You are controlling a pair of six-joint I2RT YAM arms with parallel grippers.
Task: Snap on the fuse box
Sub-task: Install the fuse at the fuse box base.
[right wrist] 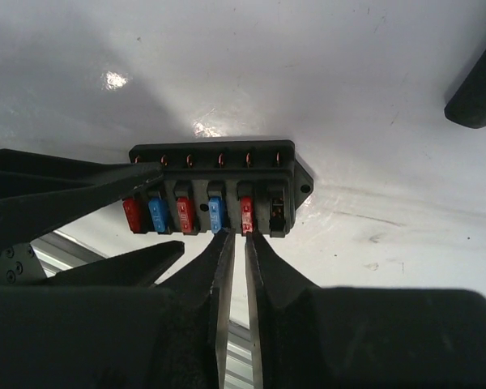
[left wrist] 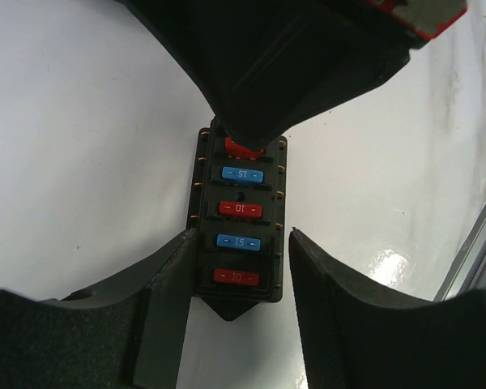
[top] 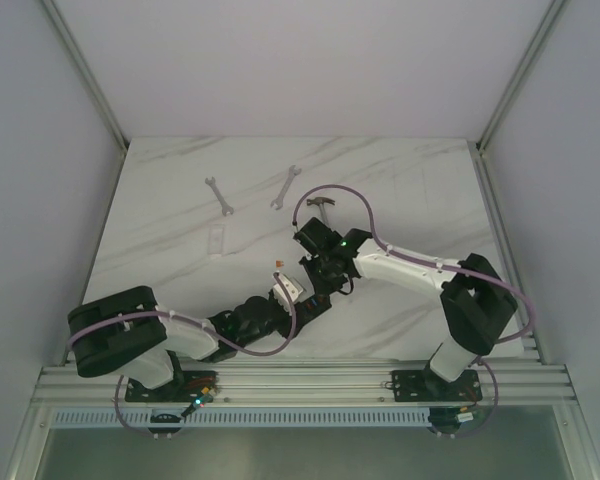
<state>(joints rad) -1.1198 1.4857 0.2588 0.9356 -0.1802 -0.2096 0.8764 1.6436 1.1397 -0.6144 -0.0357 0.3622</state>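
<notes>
Where the 2 arms meet, a little toward 6 o'clock of the middle of the white marble counter (top: 170,270), the fuse box (left wrist: 240,219) lies flat with its face up. In the left wrist view its face shows a row of fuses alternating red and blue.

The left hand (left wrist: 241,239) straddles the box's 6 o'clock end in that view. It is open: the finger at 9 o'clock touches the box's side, while the finger at 3 o'clock stands just beside it with a thin gap.

The right hand (right wrist: 238,237) comes in from the opposite end. It is almost closed, with only a narrow slit between its fingers, and its tips sit at a red fuse (right wrist: 245,217) near one end of the row. Whether they pinch that fuse I cannot tell.

Seen from above, 2 wrenches (top: 218,195) lie well apart from the box toward 11 and 12 o'clock, and a hammer (top: 322,203) lies at 12 o'clock, near the right arm's wrist.
</notes>
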